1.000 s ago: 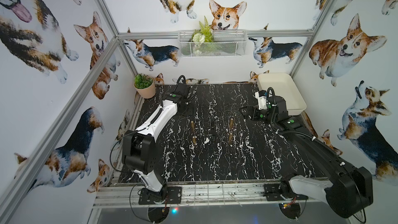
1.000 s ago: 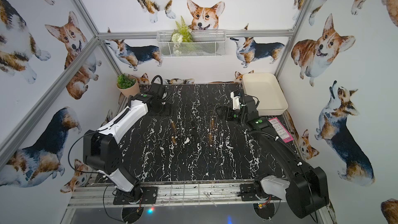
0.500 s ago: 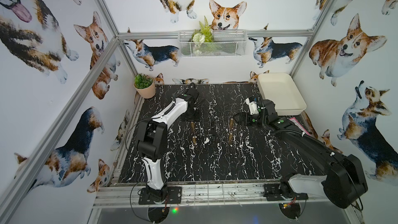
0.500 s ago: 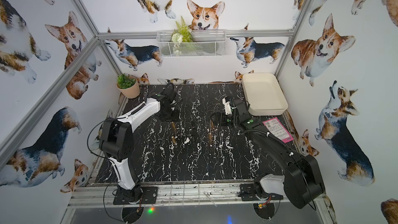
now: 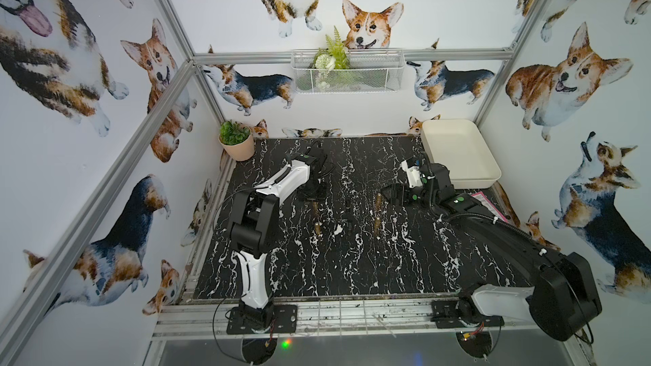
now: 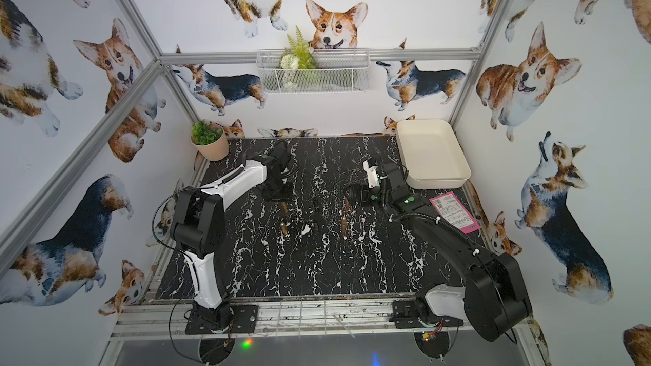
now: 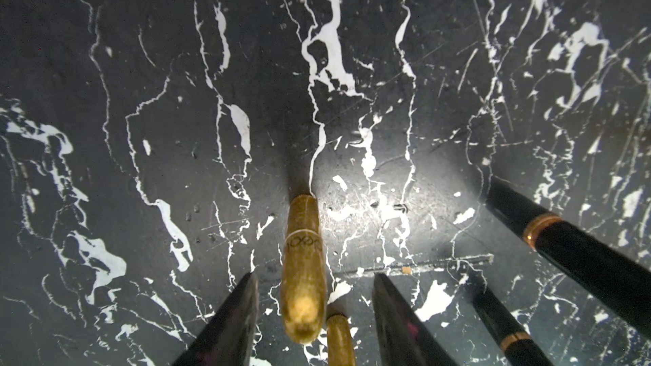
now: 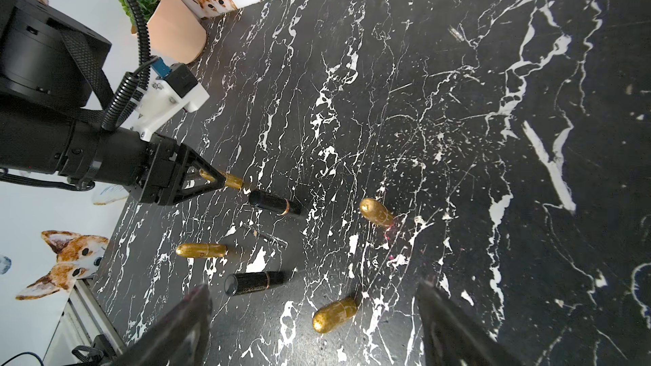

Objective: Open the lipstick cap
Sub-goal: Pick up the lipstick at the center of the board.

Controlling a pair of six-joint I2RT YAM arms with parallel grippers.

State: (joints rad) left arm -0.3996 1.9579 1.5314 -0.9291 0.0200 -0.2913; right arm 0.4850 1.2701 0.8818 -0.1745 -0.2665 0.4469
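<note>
Left pincer (image 7: pixel 315 276) partly open, fingers (image 7: pixel 232 322) astride one gold lipstick (image 7: pixel 303 258) on the counter (image 7: pixel 141 100), left of centre; gaps visible both sides, no grip. Right pincer (image 8: pixel 313 286) spread wide, empty, right of centre, beside a second lipstick (image 5: pixel 378 199). White tray (image 5: pixel 473 183) in far right corner.

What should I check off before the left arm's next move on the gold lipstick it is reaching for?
1. The gold lipstick sits between the left gripper's jaws: ok, centred.
2. Jaws shut on it: not ok, gaps show on both sides.
3. The right gripper is open: ok, wide, holding nothing.
4. It is lined up on that lipstick's cap: not ok, it hovers well apart.
5. The neighbouring gold lipstick is clear of the jaws: cannot tell, it lies close.
6. Which end is the cap: cannot tell.
</note>
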